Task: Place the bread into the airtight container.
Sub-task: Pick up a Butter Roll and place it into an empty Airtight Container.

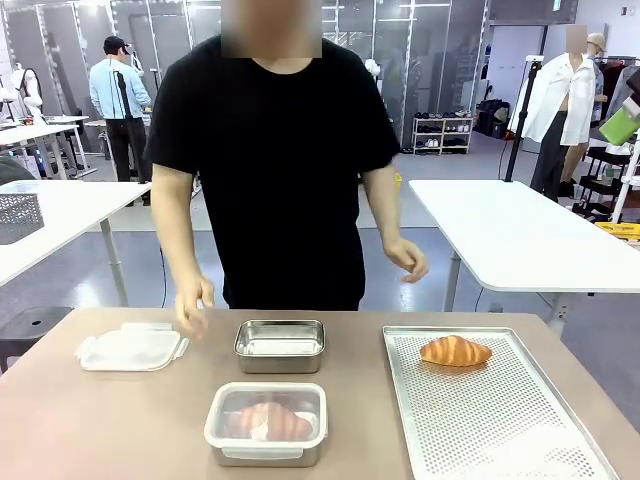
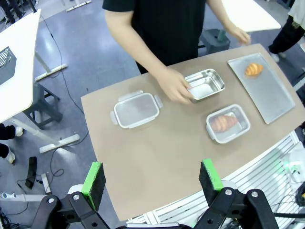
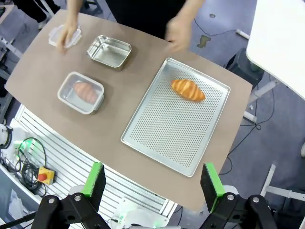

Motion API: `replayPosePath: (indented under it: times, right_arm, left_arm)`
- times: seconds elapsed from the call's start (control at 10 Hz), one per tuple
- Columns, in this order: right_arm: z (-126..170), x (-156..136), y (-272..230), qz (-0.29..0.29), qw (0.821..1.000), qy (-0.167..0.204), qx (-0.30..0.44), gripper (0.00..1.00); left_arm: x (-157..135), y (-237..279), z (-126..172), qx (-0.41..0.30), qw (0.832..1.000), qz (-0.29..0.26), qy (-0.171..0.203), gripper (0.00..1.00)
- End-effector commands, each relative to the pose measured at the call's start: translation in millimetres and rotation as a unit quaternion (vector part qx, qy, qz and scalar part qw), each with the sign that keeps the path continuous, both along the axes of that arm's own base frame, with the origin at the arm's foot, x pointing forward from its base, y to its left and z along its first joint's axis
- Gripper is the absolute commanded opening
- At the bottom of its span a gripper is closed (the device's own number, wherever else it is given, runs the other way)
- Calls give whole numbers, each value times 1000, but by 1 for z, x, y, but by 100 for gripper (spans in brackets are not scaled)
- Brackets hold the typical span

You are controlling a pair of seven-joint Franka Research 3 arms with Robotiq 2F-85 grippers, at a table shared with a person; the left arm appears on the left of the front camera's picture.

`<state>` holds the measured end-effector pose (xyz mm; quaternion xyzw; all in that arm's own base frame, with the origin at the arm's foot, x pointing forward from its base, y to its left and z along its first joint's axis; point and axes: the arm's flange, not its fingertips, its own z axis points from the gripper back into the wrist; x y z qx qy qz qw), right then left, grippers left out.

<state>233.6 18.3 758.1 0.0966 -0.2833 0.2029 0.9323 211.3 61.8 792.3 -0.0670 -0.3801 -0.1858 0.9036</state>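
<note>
The brown table (image 1: 120, 430) is lying bare along its near edge. A perforated tray (image 1: 500, 430) is sitting on the right side, carrying a golden, ridged croissant (image 1: 455, 350) near its far end. At centre, a container (image 1: 266, 445) is holding another bread piece. An empty steel container (image 1: 280, 345) is standing behind it, with a lid (image 1: 130, 348) lying to the left. The person's hand (image 1: 193, 303) is hovering between the lid and the steel container. The left gripper (image 2: 152, 179) and right gripper (image 3: 152, 183) are hanging high above the table, jaws wide apart, gripping nothing.

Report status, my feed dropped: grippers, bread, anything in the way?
Left gripper, right gripper: jaws open, empty. Croissant on tray, empty steel container uncovered. Person's hand close beside that container.
</note>
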Motion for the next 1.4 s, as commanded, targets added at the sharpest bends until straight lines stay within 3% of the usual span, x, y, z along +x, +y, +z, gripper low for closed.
replayPosePath:
  times: [0.0,0.5,0.6,0.7,0.9,1.1,1.3]
  right_arm:
    - [-2,-2,0,0,1000,2,-3,100]
    - [0,0,0,0,1000,0,0,100]
    - [-1,24,3,15,998,32,-45,100]
    - [-7,51,0,64,989,17,-132,100]
    - [-28,107,-9,115,982,41,-144,100]
    - [-62,141,-5,242,950,12,-197,100]
    - [-114,175,4,329,918,24,-219,100]
  left_arm:
    - [1,-1,2,2,1000,0,-1,100]
    - [1,-1,2,2,1000,0,-1,100]
    - [1,-1,2,2,1000,0,-1,100]
    - [1,-1,2,2,1000,0,-1,100]
    - [1,-1,2,2,1000,0,-1,100]
    - [1,-1,2,2,1000,0,-1,100]
    - [1,-1,2,2,1000,0,-1,100]
